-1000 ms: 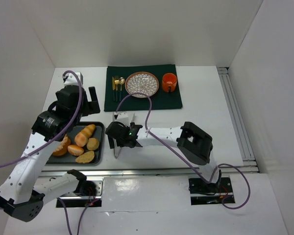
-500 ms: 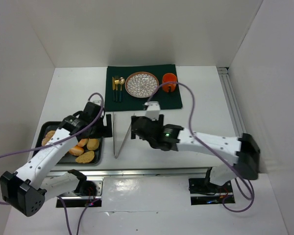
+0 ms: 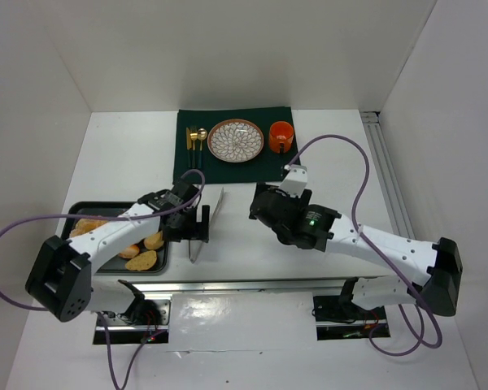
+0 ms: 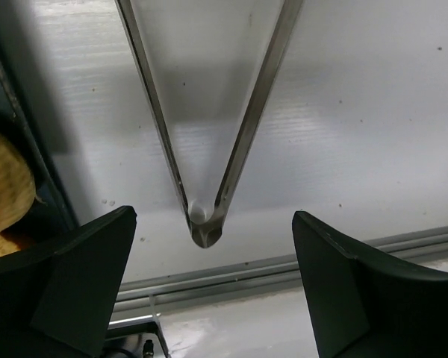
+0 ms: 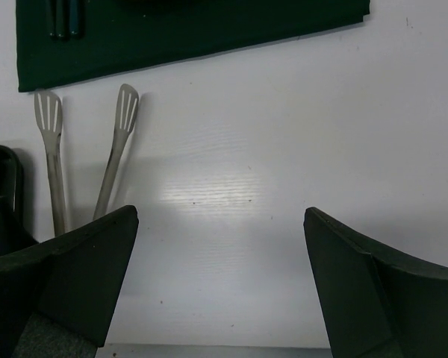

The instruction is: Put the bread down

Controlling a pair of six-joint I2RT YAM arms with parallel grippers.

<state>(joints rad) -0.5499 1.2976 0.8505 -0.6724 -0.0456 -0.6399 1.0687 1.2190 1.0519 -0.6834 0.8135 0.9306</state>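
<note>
Several pieces of bread (image 3: 145,260) lie in a black tray (image 3: 122,274) at the near left; one piece (image 4: 4,186) shows at the left edge of the left wrist view. Metal tongs (image 3: 206,227) lie on the white table beside the tray, hinge end (image 4: 202,231) toward the arms. My left gripper (image 3: 193,225) hangs open low over that hinge, one finger on each side, not touching it. Right of the tongs, my right gripper (image 3: 258,205) is open over bare table (image 5: 220,212), with the tong tips (image 5: 125,101) ahead of it. A patterned plate (image 3: 236,140) sits on the green mat (image 3: 228,166).
An orange cup (image 3: 281,136) and gold cutlery (image 3: 195,138) flank the plate on the mat. A metal rail (image 4: 284,261) runs along the table's near edge just behind the tongs' hinge. White walls enclose the table on three sides.
My left arm swung from above the tray's far side down to the tongs' hinge. My right arm pulled away from the tongs toward the right. The tongs stayed in place.
</note>
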